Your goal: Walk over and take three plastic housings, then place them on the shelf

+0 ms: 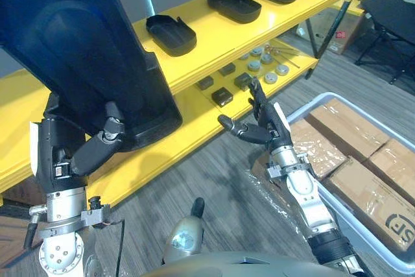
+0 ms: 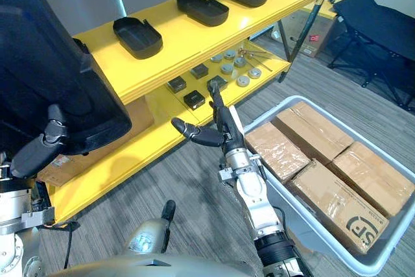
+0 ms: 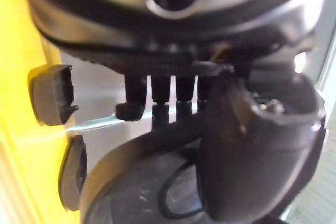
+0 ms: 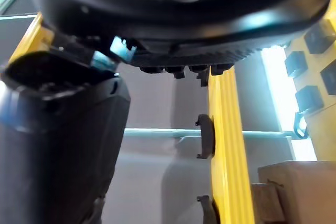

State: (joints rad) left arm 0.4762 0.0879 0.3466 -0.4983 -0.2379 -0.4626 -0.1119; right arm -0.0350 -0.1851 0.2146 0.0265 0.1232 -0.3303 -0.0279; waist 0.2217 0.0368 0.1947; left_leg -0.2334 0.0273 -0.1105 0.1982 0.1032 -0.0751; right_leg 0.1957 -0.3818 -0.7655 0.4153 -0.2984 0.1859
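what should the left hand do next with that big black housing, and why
Probably lift the housing in the left hand up and forward over the top shelf, beside the other housings lying there. It hangs gripped in front of the shelf's edge, not yet set down. The right hand is open.

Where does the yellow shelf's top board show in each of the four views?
Left eye view: the top board runs diagonally from the left edge to the upper right.
Right eye view: the same diagonal across the upper half.
Left wrist view: a yellow strip beside two housings seen edge-on.
Right wrist view: a narrow yellow band, seen edge-on.
Shared landmark: the row of dark housings lying on it.
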